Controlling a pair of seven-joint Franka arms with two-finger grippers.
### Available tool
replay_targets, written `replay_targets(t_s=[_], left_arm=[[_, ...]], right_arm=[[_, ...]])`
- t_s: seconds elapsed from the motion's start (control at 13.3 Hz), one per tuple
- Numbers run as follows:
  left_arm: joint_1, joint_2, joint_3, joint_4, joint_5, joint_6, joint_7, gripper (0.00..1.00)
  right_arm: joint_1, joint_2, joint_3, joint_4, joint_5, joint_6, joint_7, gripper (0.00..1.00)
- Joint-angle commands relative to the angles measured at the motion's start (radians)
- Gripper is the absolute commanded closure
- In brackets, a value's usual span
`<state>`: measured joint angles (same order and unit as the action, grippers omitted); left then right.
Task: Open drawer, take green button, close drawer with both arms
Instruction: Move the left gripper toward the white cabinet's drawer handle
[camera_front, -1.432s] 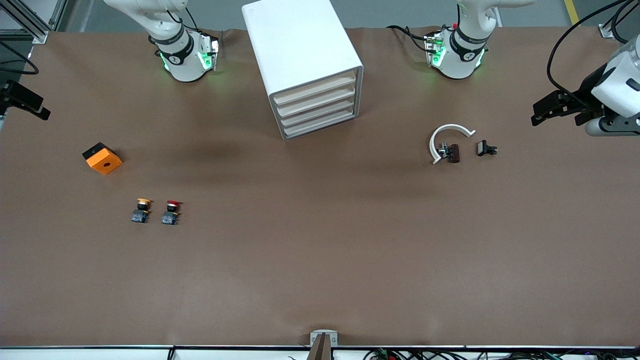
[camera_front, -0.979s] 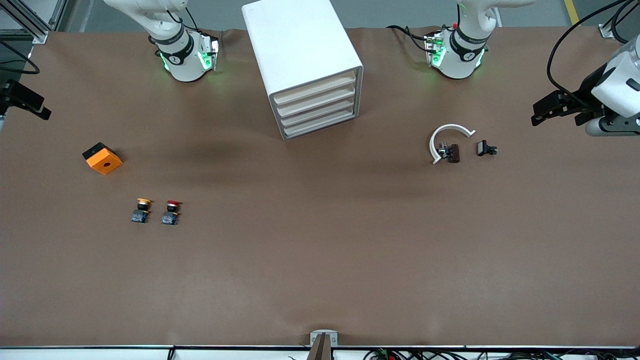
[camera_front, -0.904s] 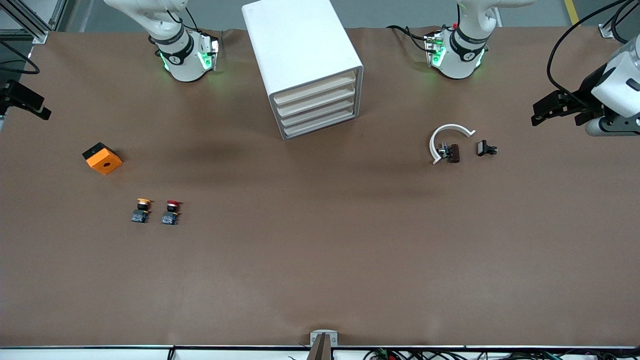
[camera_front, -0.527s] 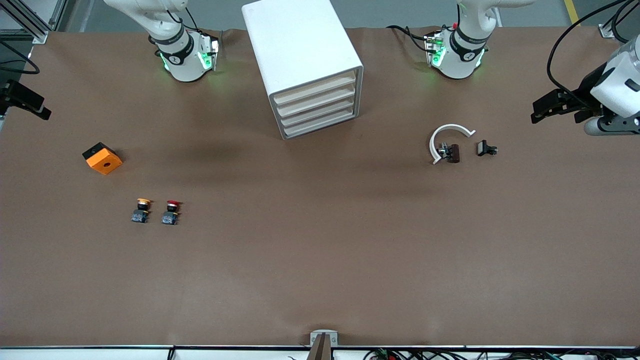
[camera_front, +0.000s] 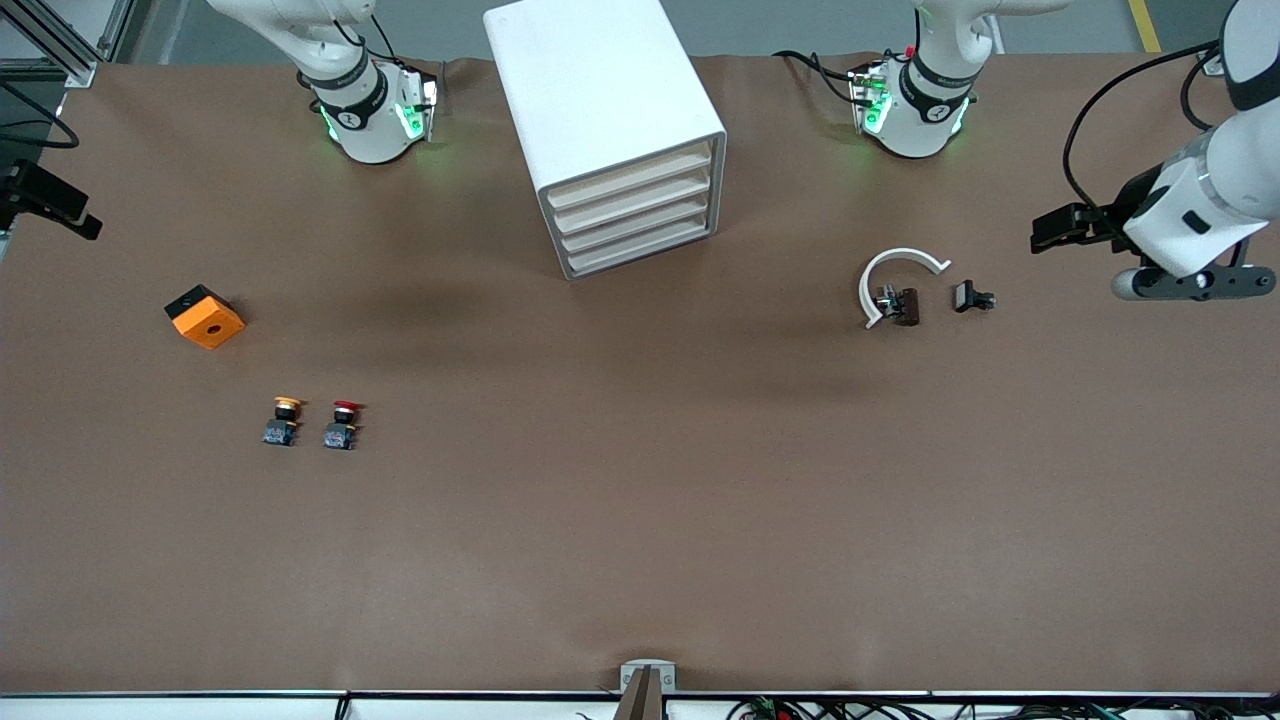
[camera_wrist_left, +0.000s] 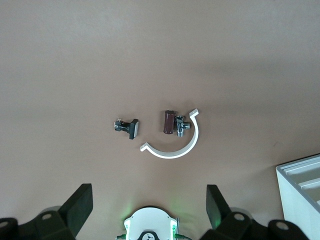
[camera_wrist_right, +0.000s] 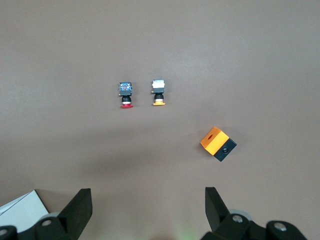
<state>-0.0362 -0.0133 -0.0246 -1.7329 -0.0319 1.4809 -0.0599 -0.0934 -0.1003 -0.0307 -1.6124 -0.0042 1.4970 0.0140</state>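
The white drawer cabinet (camera_front: 610, 120) stands between the two arm bases, its four drawer fronts (camera_front: 632, 215) all shut; a corner of it shows in the left wrist view (camera_wrist_left: 305, 185). The green-capped button is hidden. My left gripper (camera_front: 1050, 228) is up in the air over the left arm's end of the table, open and empty (camera_wrist_left: 148, 197). My right gripper (camera_front: 70, 212) waits over the right arm's end of the table, open and empty (camera_wrist_right: 148, 200).
A yellow-capped button (camera_front: 285, 420) and a red-capped button (camera_front: 343, 423) lie side by side. An orange block (camera_front: 204, 316) lies farther from the front camera than they do. A white C-shaped clip (camera_front: 890, 270), a brown metal fitting (camera_front: 900, 305) and a small black part (camera_front: 970, 297) lie by my left gripper.
My left arm has swung a little toward the middle of the table, bringing its gripper closer to the small parts. The right arm has barely moved. The drawers stay shut.
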Motion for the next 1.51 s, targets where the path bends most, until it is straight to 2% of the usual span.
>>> replay_targets(t_s=[0.0,0.3,0.6,0.9,1.21,1.43], left_arm=[[-0.001,-0.014,-0.005,-0.049,-0.026,0.05,0.002,0.0],[-0.008,0.013,-0.032,-0.1,-0.037,0.117,0.0,0.0],[-0.007,0.128,-0.101,-0.1,-0.062,0.212,-0.012,0.0],[-0.019,0.252,-0.175,-0.1,-0.056,0.311,-0.174,0.0],[-0.1,0.384,-0.175,-0.08,-0.043,0.419,-0.38,0.0],[-0.146,0.491,-0.179,0.021,-0.043,0.435,-0.629,0.0]], right_arm=[[0.004,-0.024,0.0,-0.015,-0.003,0.002,0.006,0.0],[0.006,-0.022,0.002,-0.011,-0.003,0.003,0.007,0.0],[0.006,-0.022,0.002,-0.003,-0.003,0.0,0.015,0.0],[0.004,-0.016,0.002,0.009,-0.003,0.002,0.018,0.0],[0.006,0.001,0.002,0.029,-0.003,0.003,0.008,0.0],[0.007,0.013,0.002,0.031,-0.002,0.005,0.009,0.0]])
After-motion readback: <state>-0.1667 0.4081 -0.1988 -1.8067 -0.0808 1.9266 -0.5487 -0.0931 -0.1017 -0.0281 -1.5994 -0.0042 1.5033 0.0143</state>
